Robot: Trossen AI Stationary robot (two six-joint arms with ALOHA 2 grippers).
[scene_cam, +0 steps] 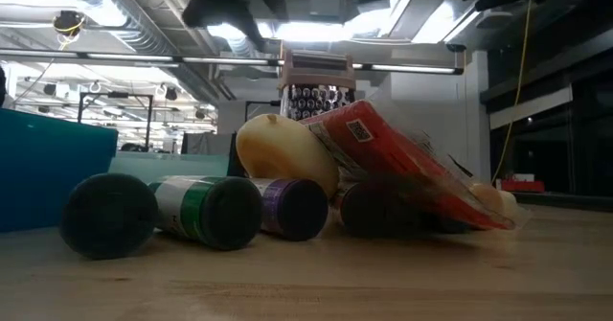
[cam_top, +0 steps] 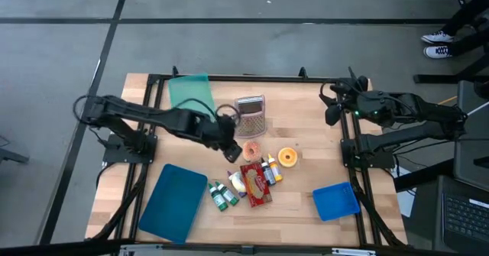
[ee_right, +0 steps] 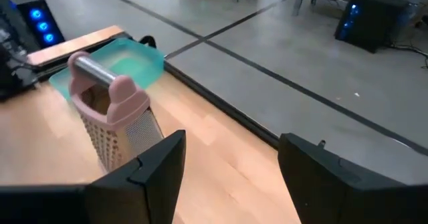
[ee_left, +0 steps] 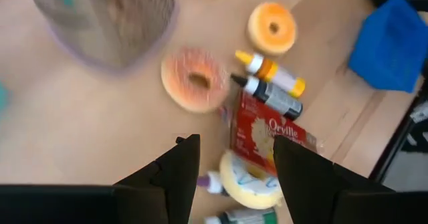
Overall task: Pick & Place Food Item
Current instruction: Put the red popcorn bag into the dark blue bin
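Observation:
A heap of small items lies at the table's middle: a pink-iced donut [cam_top: 252, 149] [ee_left: 195, 79], an orange donut [cam_top: 288, 157] [ee_left: 272, 27], a red popcorn box [cam_top: 256, 183] [ee_left: 267, 132], a pale iced donut [ee_left: 249, 184] and small bottles [cam_top: 222, 196]. My left gripper [cam_top: 230, 147] [ee_left: 234, 164] hovers open over the heap's left side and points steeply down; it touches nothing. In its wrist view the box and the pale donut show between the fingers. My right gripper [cam_top: 333, 108] [ee_right: 231, 170] waits open above the table's far right.
A metal grater with a pink handle [cam_top: 252, 112] [ee_right: 110, 110] stands just behind the heap. A teal tray [cam_top: 189, 90] lies at the far edge, a blue tray [cam_top: 174, 202] at the near left and a smaller blue bin [cam_top: 336, 201] at the near right.

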